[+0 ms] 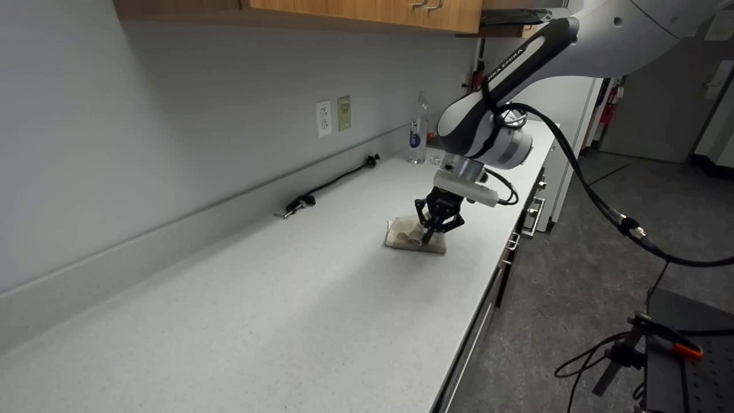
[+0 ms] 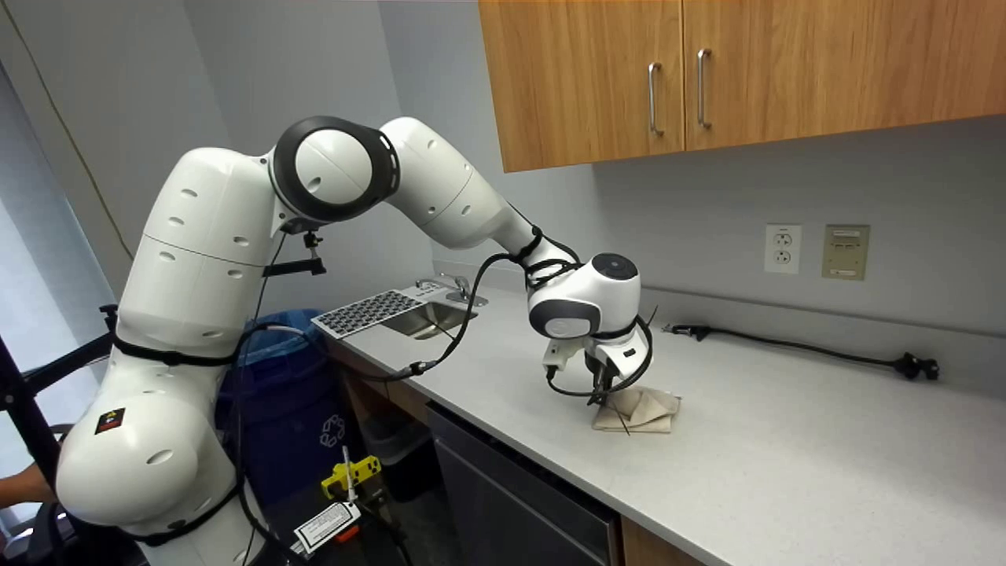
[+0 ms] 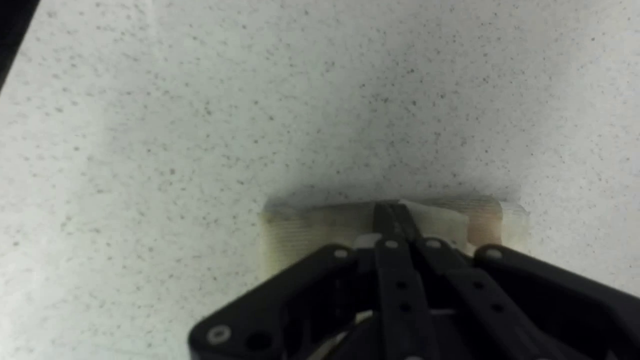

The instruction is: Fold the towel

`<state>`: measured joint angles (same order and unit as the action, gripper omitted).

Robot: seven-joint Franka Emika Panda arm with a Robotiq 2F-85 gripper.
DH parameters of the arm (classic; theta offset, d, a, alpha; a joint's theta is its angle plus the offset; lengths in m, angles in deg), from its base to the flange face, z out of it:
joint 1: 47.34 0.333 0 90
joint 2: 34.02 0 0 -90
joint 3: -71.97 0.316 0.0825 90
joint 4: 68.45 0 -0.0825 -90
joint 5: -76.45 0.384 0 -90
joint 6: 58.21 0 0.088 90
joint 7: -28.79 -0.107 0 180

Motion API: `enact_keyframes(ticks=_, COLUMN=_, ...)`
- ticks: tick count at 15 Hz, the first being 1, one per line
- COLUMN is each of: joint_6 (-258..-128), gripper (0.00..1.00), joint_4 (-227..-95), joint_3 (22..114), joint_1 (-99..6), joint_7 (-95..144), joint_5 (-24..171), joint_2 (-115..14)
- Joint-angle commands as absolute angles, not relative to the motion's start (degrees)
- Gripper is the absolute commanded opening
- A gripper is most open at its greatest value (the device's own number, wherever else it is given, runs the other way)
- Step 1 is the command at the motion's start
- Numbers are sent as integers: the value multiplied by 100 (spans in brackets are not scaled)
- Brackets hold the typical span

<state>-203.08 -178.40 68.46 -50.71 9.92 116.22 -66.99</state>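
The towel (image 1: pixel 402 238) is a small beige cloth lying folded on the white counter. It also shows in an exterior view (image 2: pixel 648 412), with a raised, creased fold on top. In the wrist view the towel (image 3: pixel 310 230) lies under the fingers, with a pale flap just right of the fingertips. My gripper (image 1: pixel 426 237) points down at the towel, its fingertips at the cloth's level. In the wrist view the gripper (image 3: pixel 395 206) has its fingers together, with cloth bunched at the tips; it appears shut on the towel. The gripper's body hides part of the towel.
A black cable-like arm with clamps (image 1: pixel 335 180) lies along the wall. A clear water bottle (image 1: pixel 418 135) stands behind my arm near the wall. A sink (image 2: pixel 424 321) with a dark grid rack (image 2: pixel 365 313) is at the counter's far end. Wooden cabinets (image 2: pixel 589 79) hang above.
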Motion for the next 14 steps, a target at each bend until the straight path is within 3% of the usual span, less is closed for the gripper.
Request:
enact_keyframes(ticks=1, joint_6=-20313, gripper=0, joint_4=-17568, joint_3=6821, joint_1=-5128, joint_7=786, joint_5=11471, joint_2=-6818)
enact_keyframes(ticks=14, joint_6=-20125, gripper=0, joint_4=-17491, joint_3=6957, joint_1=-5388, joint_7=780, joint_5=11636, joint_2=-6903)
